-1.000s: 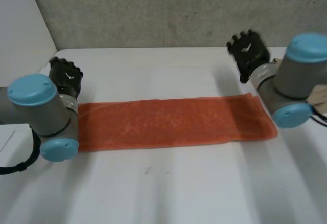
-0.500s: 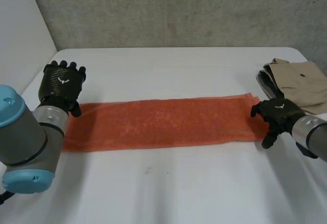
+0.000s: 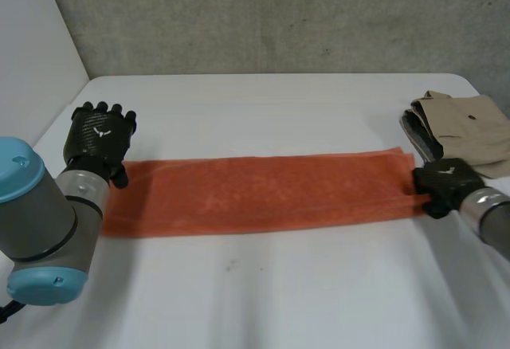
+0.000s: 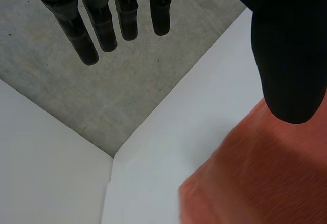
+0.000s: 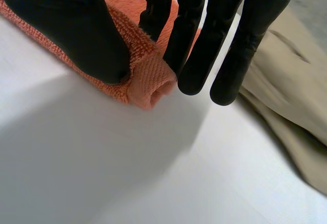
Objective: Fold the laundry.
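Observation:
A long orange towel (image 3: pixel 263 194), folded into a strip, lies across the white table (image 3: pixel 263 301). My left hand (image 3: pixel 97 138) hovers over the strip's far left corner, its fingers (image 4: pixel 104 22) straight and spread, its thumb (image 4: pixel 288 55) above the orange cloth (image 4: pixel 265 178), holding nothing. At the strip's right end my right hand (image 3: pixel 446 183) is shut on the near corner. In the right wrist view that towel corner (image 5: pixel 150 83) is bunched and pinched between the thumb (image 5: pixel 71 24) and the fingers (image 5: pixel 230 45).
A folded beige garment (image 3: pixel 466 130) lies at the table's right side just behind my right hand, close beside its fingers as the beige cloth (image 5: pixel 286 101). A grey wall (image 3: pixel 279 22) runs behind the table. The table's far left corner (image 4: pixel 115 157) is near my left hand.
My right hand has come down from behind the towel to its right end and closed on the near corner. The left arm has pulled back; its hand stays open at the left end.

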Controlling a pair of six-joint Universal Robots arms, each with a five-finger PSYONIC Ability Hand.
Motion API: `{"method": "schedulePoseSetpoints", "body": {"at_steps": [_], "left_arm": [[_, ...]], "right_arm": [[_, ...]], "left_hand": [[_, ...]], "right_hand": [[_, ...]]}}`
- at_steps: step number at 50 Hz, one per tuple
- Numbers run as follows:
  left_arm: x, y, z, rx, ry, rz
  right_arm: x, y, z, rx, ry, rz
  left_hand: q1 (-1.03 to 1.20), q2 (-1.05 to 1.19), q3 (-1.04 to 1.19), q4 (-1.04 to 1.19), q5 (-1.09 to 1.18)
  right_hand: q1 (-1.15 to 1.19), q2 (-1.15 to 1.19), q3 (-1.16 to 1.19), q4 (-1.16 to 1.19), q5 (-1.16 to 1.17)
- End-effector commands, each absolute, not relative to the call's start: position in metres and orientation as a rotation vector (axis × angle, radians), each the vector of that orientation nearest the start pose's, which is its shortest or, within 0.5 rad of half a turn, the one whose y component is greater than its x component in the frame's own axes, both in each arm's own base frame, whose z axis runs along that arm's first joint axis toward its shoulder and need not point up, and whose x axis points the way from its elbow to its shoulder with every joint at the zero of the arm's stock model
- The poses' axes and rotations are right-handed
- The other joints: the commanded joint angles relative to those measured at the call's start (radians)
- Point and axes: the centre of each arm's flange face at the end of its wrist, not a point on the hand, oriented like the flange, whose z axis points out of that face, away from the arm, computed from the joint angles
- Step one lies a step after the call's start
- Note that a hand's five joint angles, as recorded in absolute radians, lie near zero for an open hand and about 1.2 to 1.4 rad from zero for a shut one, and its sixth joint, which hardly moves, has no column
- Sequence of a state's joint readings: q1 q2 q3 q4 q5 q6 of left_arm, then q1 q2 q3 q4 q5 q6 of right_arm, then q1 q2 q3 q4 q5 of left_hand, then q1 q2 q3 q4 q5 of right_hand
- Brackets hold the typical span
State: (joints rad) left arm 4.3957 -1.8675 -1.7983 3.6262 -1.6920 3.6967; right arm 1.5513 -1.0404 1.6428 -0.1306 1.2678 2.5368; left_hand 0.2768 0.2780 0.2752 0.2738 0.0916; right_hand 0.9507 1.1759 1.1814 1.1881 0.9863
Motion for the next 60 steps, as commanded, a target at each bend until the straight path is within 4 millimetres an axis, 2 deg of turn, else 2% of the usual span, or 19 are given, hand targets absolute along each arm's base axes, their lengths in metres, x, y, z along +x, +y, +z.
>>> {"method": "schedulePoseSetpoints", "body": {"at_steps": [1, 4, 8, 11, 14, 19, 25, 26, 29, 30, 34, 38, 42, 46, 49, 50, 53, 56, 60], "left_arm": [[-0.221, -0.288, 0.193, 0.771, 1.942, -1.993], [-0.221, -0.287, 0.195, 0.766, 1.938, -2.0], [-0.221, -0.287, 0.198, 0.762, 1.931, -2.008], [-0.221, -0.287, 0.198, 0.763, 1.932, -2.006], [-0.221, -0.287, 0.198, 0.762, 1.931, -2.008], [-0.22, -0.287, 0.199, 0.759, 1.928, -2.01], [-0.22, -0.287, 0.203, 0.75, 1.917, -2.021], [-0.22, -0.287, 0.204, 0.748, 1.916, -2.023], [-0.219, -0.287, 0.205, 0.746, 1.912, -2.024], [-0.219, -0.287, 0.205, 0.744, 1.912, -2.027], [-0.219, -0.287, 0.206, 0.742, 1.912, -2.026], [-0.219, -0.286, 0.205, 0.746, 1.914, -2.026], [-0.219, -0.285, 0.203, 0.752, 1.921, -2.019], [-0.22, -0.284, 0.202, 0.758, 1.923, -2.019], [-0.223, -0.281, 0.201, 0.772, 1.924, -2.023], [-0.226, -0.279, 0.201, 0.782, 1.924, -2.028], [-0.234, -0.275, 0.202, 0.81, 1.918, -2.05], [-0.247, -0.267, 0.206, 0.854, 1.904, -2.094], [-0.271, -0.251, 0.214, 0.929, 1.875, -2.172]], "right_arm": [[0.072, -0.346, 0.152, -1.005, 2.735, -1.804], [0.025, -0.352, 0.158, -1.085, 2.871, -1.834], [-0.01, -0.357, 0.164, -1.191, 2.983, -1.852], [-0.006, -0.361, 0.169, -1.241, 2.952, -1.888], [0.013, -0.364, 0.179, -1.238, 2.862, -1.966], [0.096, -0.354, 0.228, -1.303, 2.492, -2.208], [0.189, -0.324, 0.248, -1.437, 2.091, -2.278], [0.218, -0.31, 0.251, -1.492, 1.959, -2.283], [0.263, -0.284, 0.254, -1.568, 1.756, -2.273], [0.29, -0.266, 0.251, -1.613, 1.642, -2.242], [0.352, -0.223, 0.231, -1.706, 1.42, -2.116], [0.393, -0.19, 0.209, -1.768, 1.296, -1.998], [0.415, -0.171, 0.175, -1.83, 1.274, -1.869], [0.423, -0.168, 0.153, -1.857, 1.312, -1.779], [0.42, -0.167, 0.151, -1.857, 1.348, -1.735], [0.417, -0.171, 0.152, -1.837, 1.394, -1.732], [0.412, -0.178, 0.157, -1.757, 1.494, -1.72], [0.391, -0.201, 0.173, -1.545, 1.721, -1.745], [0.339, -0.229, 0.19, -1.27, 2.006, -1.726]], "left_hand": [[-0.013, -0.015, -0.012, -0.01, -0.003], [-0.013, -0.015, -0.012, -0.01, -0.003], [-0.013, -0.015, -0.012, -0.01, -0.003], [-0.013, -0.015, -0.012, -0.01, -0.003], [-0.013, -0.015, -0.012, -0.01, -0.003], [-0.013, -0.015, -0.012, -0.01, -0.003], [-0.013, -0.015, -0.012, -0.01, -0.003], [-0.013, -0.015, -0.012, -0.01, -0.003], [-0.016, -0.018, -0.015, -0.013, -0.006], [-0.016, -0.018, -0.015, -0.013, -0.006], [-0.016, -0.018, -0.015, -0.013, -0.006], [-0.016, -0.018, -0.015, -0.013, -0.006], [-0.016, -0.018, -0.015, -0.013, -0.006], [-0.016, -0.018, -0.015, -0.013, -0.006], [-0.016, -0.018, -0.015, -0.013, -0.006], [-0.016, -0.018, -0.015, -0.013, -0.006], [-0.016, -0.018, -0.015, -0.013, -0.006], [-0.019, -0.02, -0.018, -0.016, -0.009], [-0.019, -0.02, -0.018, -0.016, -0.009]], "right_hand": [[0.446, 0.22, 0.215, 0.208, 0.235], [0.446, 0.22, 0.215, 0.208, 0.235], [0.446, 0.22, 0.215, 0.208, 0.235], [0.446, 0.22, 0.215, 0.208, 0.235], [0.446, 0.22, 0.215, 0.208, 0.235], [0.446, 0.22, 0.215, 0.208, 0.235], [0.446, 0.22, 0.215, 0.208, 0.235], [0.446, 0.22, 0.215, 0.208, 0.235], [0.446, 0.22, 0.215, 0.208, 0.235], [0.446, 0.22, 0.215, 0.208, 0.235], [0.446, 0.22, 0.215, 0.208, 0.235], [0.446, 0.22, 0.215, 0.208, 0.235], [0.446, 0.22, 0.215, 0.208, 0.235], [0.356, 0.131, 0.126, 0.119, 0.146], [-0.264, -0.489, -0.495, -0.502, -0.474], [-0.764, -0.989, -0.994, -1.001, -0.974], [-0.776, -1.001, -1.007, -1.014, -0.986], [-0.776, -1.001, -1.007, -1.014, -0.986], [-0.776, -1.001, -1.007, -1.014, -0.986]]}}
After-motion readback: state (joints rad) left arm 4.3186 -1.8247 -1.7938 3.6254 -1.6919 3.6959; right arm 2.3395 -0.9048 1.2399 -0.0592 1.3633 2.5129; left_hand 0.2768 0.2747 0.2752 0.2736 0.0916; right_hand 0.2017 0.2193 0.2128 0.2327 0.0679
